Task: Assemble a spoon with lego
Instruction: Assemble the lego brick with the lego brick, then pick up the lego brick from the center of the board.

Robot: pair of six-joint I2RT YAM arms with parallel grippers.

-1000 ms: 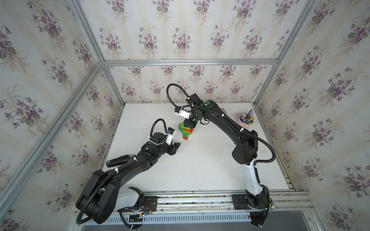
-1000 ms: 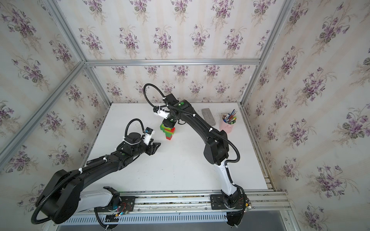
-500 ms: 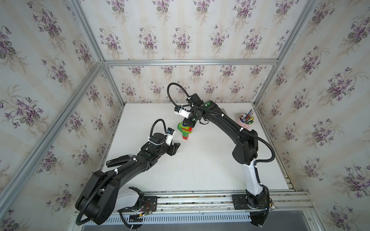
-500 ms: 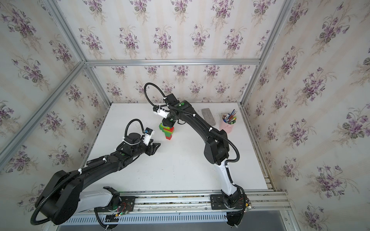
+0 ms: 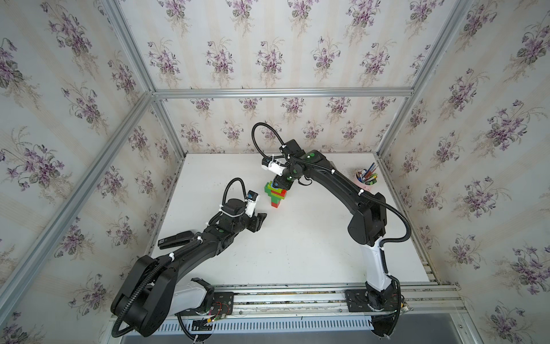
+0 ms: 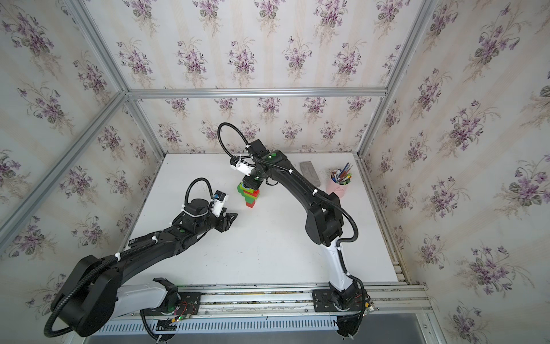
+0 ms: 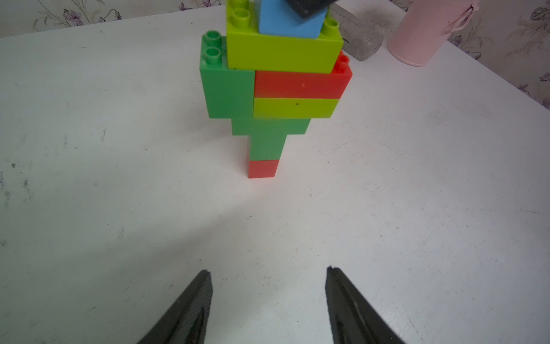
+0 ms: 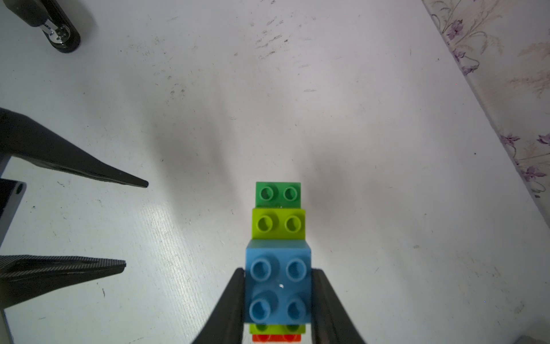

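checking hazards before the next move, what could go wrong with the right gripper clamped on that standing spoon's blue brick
1. The spoon stands upright on one narrow red brick, wide head on top; a sideways nudge from the right gripper, shut on the light blue brick, could topple it.
2. The left gripper is open and apart from the spoon, so nothing braces its stem.

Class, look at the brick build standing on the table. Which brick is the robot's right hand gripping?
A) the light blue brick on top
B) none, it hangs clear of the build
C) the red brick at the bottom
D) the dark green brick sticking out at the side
A: in the right wrist view the right hand is shut against two opposite sides of the light blue brick that tops the upright spoon.
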